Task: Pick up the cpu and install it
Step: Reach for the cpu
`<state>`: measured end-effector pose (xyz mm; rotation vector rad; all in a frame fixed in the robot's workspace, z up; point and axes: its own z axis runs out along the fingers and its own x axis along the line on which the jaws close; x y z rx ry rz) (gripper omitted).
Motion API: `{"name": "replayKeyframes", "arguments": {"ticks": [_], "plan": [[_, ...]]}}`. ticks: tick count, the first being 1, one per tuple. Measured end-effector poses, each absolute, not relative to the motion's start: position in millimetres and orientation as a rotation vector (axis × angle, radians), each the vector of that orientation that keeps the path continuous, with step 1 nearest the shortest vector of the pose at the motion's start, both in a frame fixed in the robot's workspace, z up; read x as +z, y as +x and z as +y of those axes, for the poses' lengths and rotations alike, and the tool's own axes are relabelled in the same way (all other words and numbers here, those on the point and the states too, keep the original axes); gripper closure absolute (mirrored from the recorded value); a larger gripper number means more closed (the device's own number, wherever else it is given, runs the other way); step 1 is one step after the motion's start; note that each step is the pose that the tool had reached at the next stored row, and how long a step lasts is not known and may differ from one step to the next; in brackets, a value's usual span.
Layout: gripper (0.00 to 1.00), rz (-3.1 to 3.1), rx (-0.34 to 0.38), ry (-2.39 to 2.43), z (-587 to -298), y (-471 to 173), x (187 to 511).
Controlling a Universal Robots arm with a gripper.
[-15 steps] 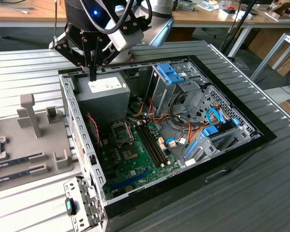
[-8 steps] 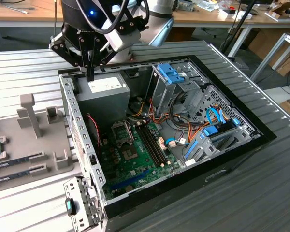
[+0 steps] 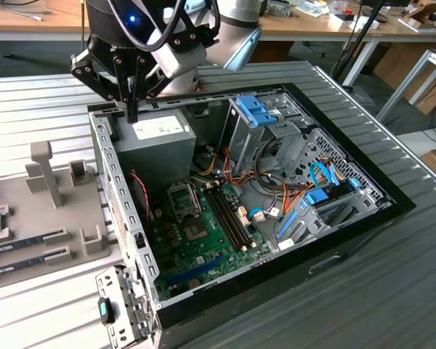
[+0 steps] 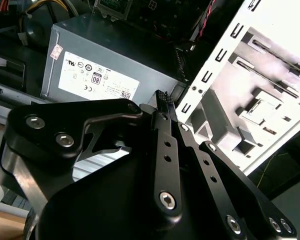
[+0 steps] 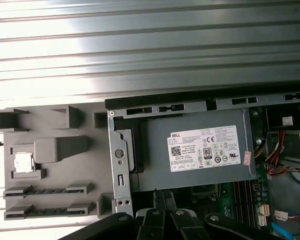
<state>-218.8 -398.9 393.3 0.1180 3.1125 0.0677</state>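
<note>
Silver cpu (image 5: 23, 161), one, on grey tray (image 5: 87, 167) near two memory sticks (image 5: 47, 191)

You have a black gripper (image 3: 132, 115), a grey power supply (image 3: 156, 145) with a white label (image 3: 160, 129), a green motherboard (image 3: 203, 240), blue drive latches (image 3: 256, 113) and a silver, green-rimmed cpu (image 5: 23, 161).

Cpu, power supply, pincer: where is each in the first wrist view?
cpu (image 5: 23, 161): first wrist view, its silver top.
power supply (image 5: 205, 152): first wrist view, its white label.
pincer (image 5: 164, 196): first wrist view, midway between fingertips.
</note>
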Motion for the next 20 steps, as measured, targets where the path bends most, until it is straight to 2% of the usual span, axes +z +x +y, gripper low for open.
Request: {"name": "replayKeyframes", "arguments": {"ticks": [20], "plan": [[0.89,3.112,0.068,0.118,-399,-231,393]]}}
